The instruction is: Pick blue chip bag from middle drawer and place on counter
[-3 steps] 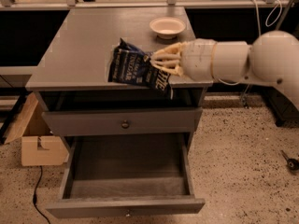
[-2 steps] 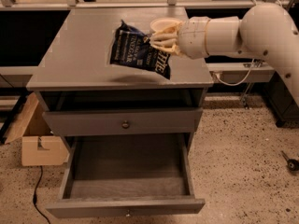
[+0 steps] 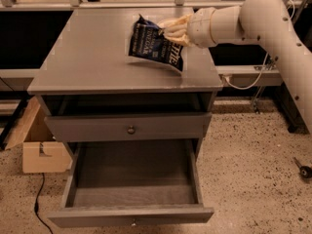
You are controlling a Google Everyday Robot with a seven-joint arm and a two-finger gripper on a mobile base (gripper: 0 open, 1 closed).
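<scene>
The gripper (image 3: 171, 30) is opening at the upper right edge of the blue chip bag (image 3: 153, 48), which hangs tilted over the far right part of the counter (image 3: 92, 57). The middle drawer (image 3: 134, 172) stands pulled out below with nothing in it, so what is left appears to be the setting down.

To do that well, the arm (image 3: 263, 13) should lower the bag until its bottom edge rests flat on the grey top, and only then let go. The bag is light and crinkled, so dropped from a height it may slide or tip. Its lower corner hangs close to the right edge of the counter. A spot a little further left, toward the middle, would likely keep it from slipping off that side. After letting go, the gripper should rise straight up so the fingers do not drag the foil along.

Whether the bag's lower edge already touches the counter cannot be told from this angle. The bag and the gripper cover the part of the counter behind them. The lettering on the bag is only partly readable. The near front of the drawer is fully in view just above the bottom edge.
</scene>
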